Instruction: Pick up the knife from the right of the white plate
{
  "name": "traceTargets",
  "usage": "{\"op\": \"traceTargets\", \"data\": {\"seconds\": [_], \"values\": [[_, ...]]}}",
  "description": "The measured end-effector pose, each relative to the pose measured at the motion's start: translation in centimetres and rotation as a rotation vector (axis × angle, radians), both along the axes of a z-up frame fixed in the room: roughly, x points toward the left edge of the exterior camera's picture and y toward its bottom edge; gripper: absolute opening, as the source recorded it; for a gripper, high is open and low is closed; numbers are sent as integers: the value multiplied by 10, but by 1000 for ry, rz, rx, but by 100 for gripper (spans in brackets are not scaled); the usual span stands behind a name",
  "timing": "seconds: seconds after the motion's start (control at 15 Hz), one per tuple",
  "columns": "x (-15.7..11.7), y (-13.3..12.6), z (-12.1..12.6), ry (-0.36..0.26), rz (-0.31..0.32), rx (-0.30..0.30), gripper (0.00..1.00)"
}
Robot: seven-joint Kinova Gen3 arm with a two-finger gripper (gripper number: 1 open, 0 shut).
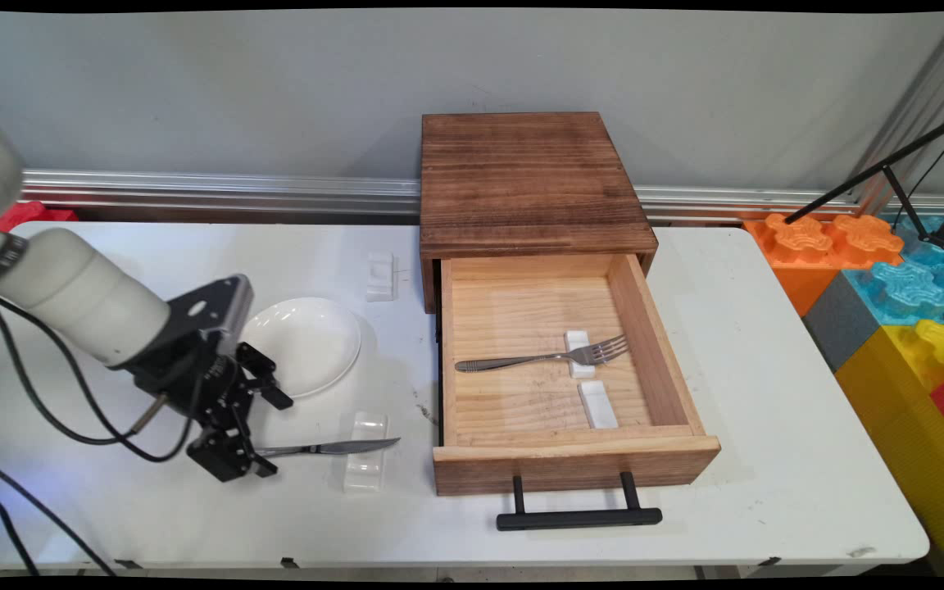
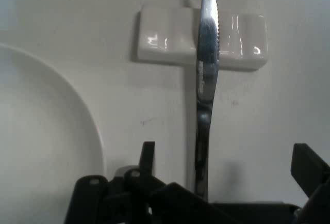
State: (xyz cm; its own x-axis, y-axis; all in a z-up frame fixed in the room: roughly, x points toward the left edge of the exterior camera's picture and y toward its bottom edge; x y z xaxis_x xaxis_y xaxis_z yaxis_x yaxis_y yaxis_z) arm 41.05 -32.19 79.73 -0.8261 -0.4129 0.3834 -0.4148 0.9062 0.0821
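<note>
The end effector [image 1: 263,434] stands spread around the handle of a knife [image 1: 333,447], whose blade lies across a white rest [image 1: 365,453]. Behind the knife is a white plate [image 1: 308,340]; right of it, an open wooden drawer [image 1: 570,459] holds a fork [image 1: 546,357].

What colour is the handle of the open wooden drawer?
Black. The handle shows best in the main view, at the front of the drawer.

Four rests [image 1: 365,464], one knife [image 1: 333,447], fork [image 1: 546,358], plate [image 1: 308,344].
</note>
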Motion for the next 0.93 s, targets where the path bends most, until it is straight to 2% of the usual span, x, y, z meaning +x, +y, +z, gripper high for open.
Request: {"op": "traceTargets", "data": {"seconds": [0.93], "values": [[-40, -14, -25, -91, -60, 0, 100]]}}
